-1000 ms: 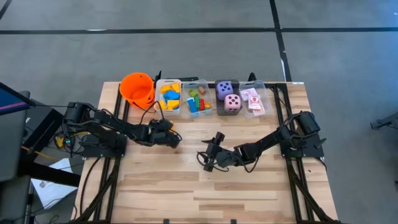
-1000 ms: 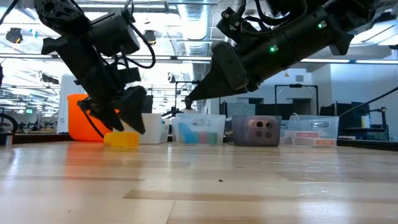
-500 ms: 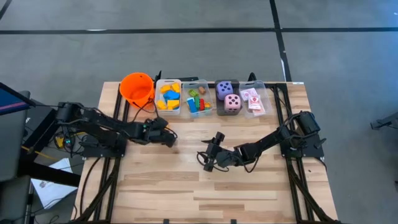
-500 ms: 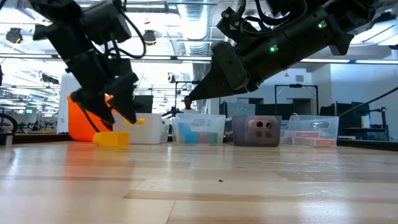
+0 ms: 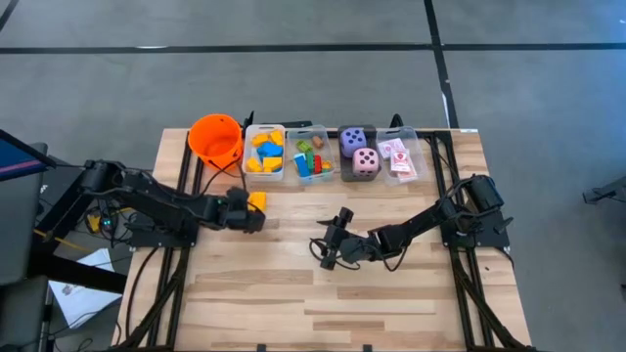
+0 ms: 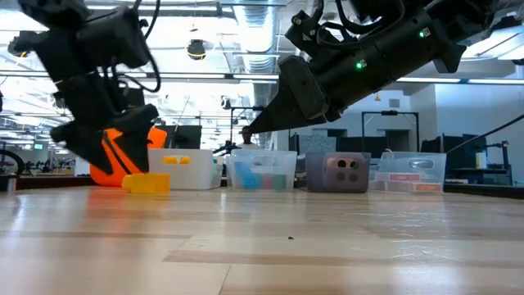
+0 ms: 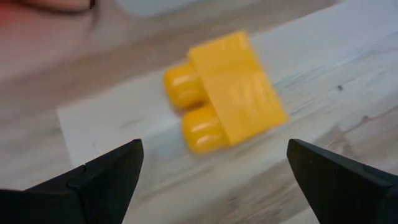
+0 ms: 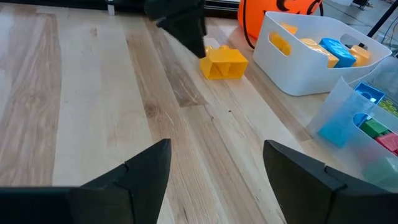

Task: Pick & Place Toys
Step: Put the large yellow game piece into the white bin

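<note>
Your left end effector (image 5: 246,214) hangs spread and empty just beside the yellow block (image 5: 257,200) on the counter (image 5: 391,293), while the right end effector (image 5: 326,248) waits mid-counter, spread.

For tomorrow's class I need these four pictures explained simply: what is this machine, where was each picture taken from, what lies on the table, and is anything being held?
The machine is a robot with two dark arms, each ending in a two-finger gripper. One picture looks straight down on the table, one looks level across it, and two come from cameras on the arms' wrists.

Along the far edge of the wooden table stand an orange bucket and a row of bins: blocks, more blocks, a purple die with a pink die, and playing cards.

A yellow block lies loose on the table. The left gripper is beside it, fingers open, holding nothing. The right gripper waits mid-table, also empty.
</note>
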`<action>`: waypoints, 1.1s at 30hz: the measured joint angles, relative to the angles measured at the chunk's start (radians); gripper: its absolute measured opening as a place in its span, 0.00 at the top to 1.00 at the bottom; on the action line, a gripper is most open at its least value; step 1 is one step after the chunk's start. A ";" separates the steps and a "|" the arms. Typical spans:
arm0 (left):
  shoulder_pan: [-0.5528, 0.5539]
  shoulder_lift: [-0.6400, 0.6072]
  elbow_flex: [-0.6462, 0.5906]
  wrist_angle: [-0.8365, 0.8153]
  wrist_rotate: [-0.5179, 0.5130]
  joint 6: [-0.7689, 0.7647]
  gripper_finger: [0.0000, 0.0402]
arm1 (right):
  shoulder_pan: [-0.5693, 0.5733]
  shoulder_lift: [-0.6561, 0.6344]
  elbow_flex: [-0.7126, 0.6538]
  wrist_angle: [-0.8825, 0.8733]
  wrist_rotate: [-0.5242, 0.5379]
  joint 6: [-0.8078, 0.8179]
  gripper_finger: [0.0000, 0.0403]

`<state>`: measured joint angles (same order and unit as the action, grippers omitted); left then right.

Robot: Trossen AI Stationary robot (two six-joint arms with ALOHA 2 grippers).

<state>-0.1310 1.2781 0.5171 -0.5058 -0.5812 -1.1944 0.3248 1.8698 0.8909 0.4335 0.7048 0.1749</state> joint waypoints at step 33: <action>0.049 0.000 -0.168 0.384 0.006 -0.094 0.03 | 0.000 0.000 0.000 0.000 0.001 0.001 0.38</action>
<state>-0.0824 1.2785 0.3492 -0.1223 -0.5751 -1.2886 0.3246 1.8698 0.8909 0.4335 0.7055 0.1761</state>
